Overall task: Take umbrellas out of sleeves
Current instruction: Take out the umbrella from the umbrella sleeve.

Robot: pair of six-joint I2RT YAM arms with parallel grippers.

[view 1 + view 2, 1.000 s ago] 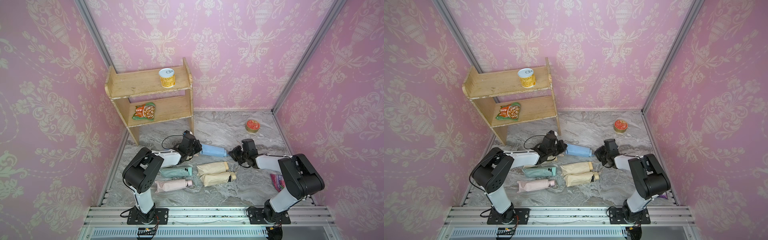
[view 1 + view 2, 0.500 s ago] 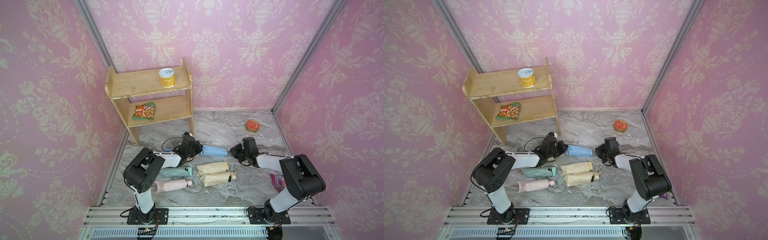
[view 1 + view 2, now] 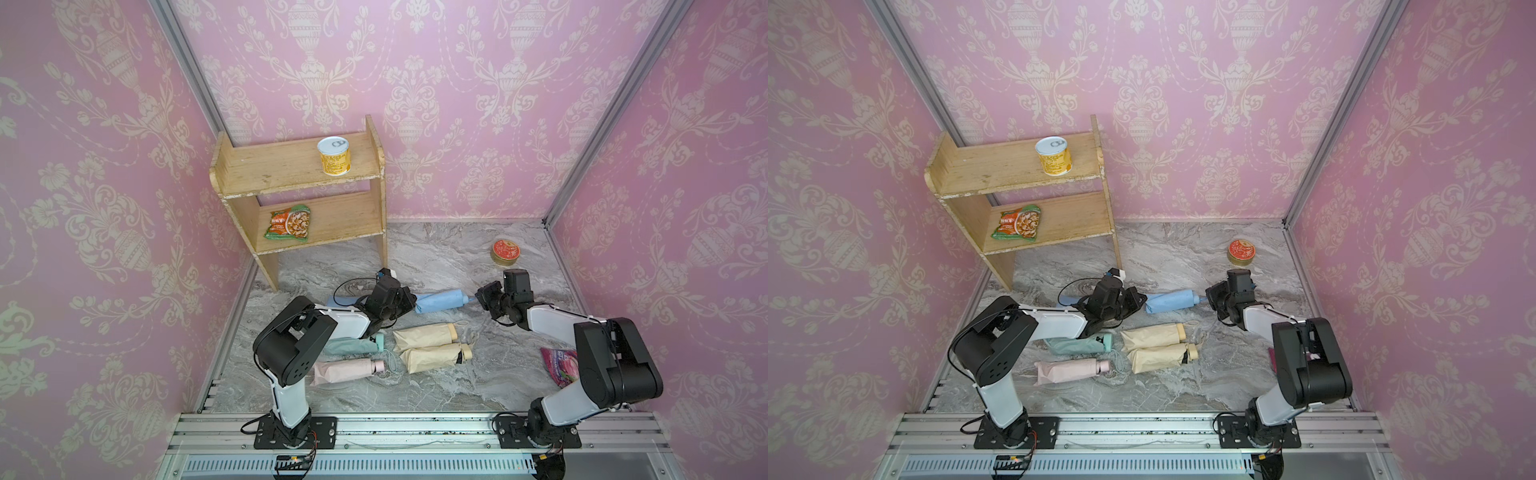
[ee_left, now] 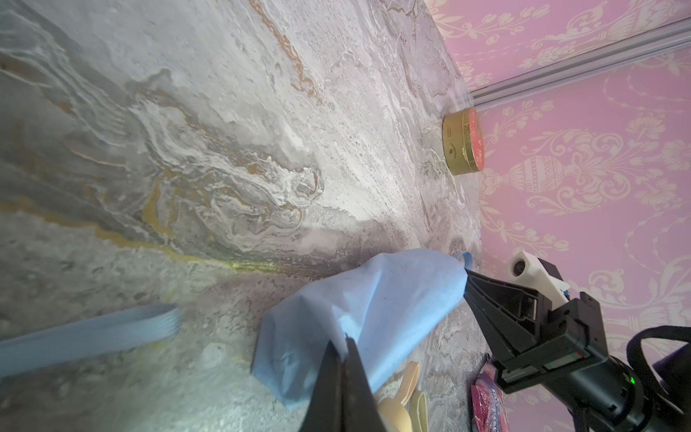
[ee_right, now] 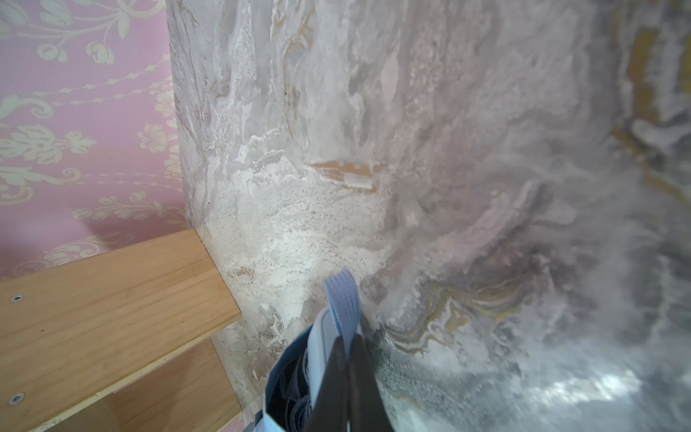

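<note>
Mid-table: left fingers [image 4: 329, 389] pinch blue sleeve [image 4: 374, 306] end; right fingers [image 5: 336, 381] pinch strap [image 5: 342, 299].

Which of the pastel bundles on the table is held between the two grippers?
The light blue sleeve: the left gripper pinches its fabric, the right gripper the strap at its open end. All others lie ungripped.

Shows a light blue sleeve [image 3: 440, 300], a mint umbrella [image 3: 353, 345] and a pale pink umbrella [image 3: 347, 371]. Runs grey-and-white marble veining with ochre streaks across the desk [image 3: 436, 257]. Covers the walls [image 3: 457, 104] in pink with cream damask urns and garlands.
</note>
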